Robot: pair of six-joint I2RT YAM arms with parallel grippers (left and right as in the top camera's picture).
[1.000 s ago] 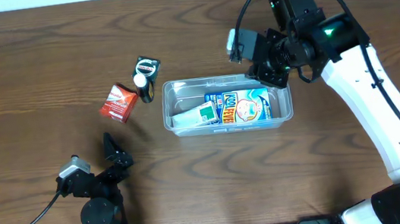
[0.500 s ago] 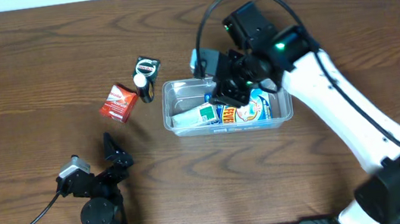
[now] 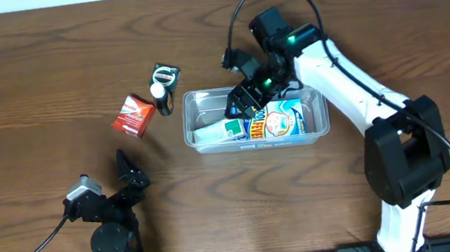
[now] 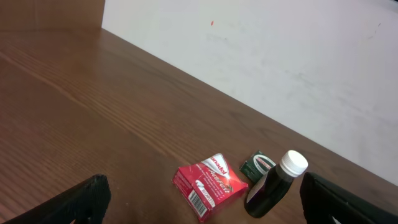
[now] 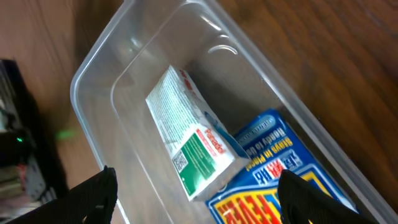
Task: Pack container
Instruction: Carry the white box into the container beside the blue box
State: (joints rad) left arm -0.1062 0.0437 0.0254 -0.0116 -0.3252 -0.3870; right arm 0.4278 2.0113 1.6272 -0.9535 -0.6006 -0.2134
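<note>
The clear plastic container (image 3: 193, 135) sits mid-table and holds a white-and-green box (image 3: 221, 130) and a blue-and-yellow box (image 3: 280, 121). In the right wrist view the container (image 5: 87, 81) shows the white-and-green box (image 5: 193, 146) and the blue box (image 5: 273, 180) inside. My right gripper (image 3: 243, 98) is open and empty, just above the container's middle; it shows open in its wrist view (image 5: 199, 202). My left gripper (image 3: 128, 174) is open and empty near the front left; it also shows in the left wrist view (image 4: 199, 202).
A red box (image 3: 132, 115) lies left of the container, also in the left wrist view (image 4: 210, 183). A dark bottle with a white cap (image 3: 159, 97) and a small green packet (image 3: 166, 71) lie next to it; the bottle (image 4: 273, 186) and the packet (image 4: 258, 165) show in the left wrist view too.
My right arm has swung left from the container's right end to above its middle. The left arm has not moved.
</note>
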